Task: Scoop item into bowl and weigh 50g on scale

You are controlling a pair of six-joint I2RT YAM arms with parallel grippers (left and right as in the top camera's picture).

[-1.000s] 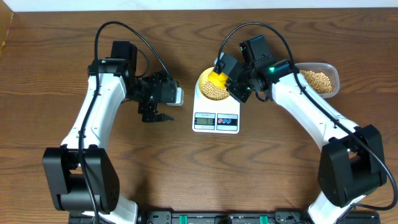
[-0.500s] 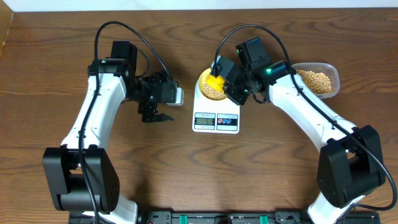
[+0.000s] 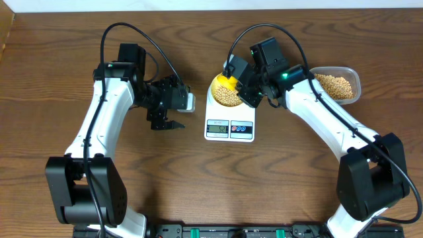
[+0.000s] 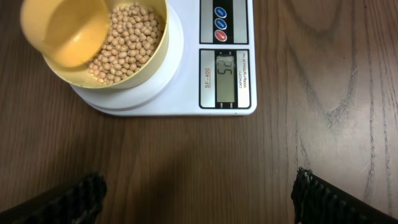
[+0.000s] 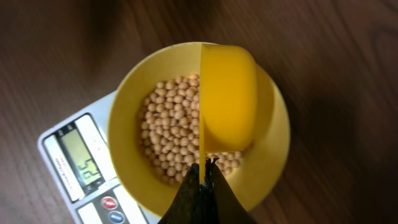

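The pale yellow bowl (image 3: 228,92) stands on the white scale (image 3: 229,125) and holds tan beans (image 5: 171,127). The bowl (image 5: 273,155) and the scale's display (image 5: 81,162) also show in the right wrist view. My right gripper (image 5: 204,177) is shut on the handle of a yellow scoop (image 5: 227,93), which is tipped on its side over the bowl; it also shows overhead (image 3: 246,89). In the left wrist view the scoop (image 4: 65,31) looks empty over the bowl (image 4: 134,56), and the scale (image 4: 227,68) reads about 52. My left gripper (image 3: 165,124) is open and empty, left of the scale.
A clear plastic container (image 3: 339,84) with more beans sits at the back right, beside my right arm. Bare wooden table (image 3: 228,178) lies in front of the scale.
My right gripper has shifted slightly back and left with the scoop over the bowl. The left arm has not moved.
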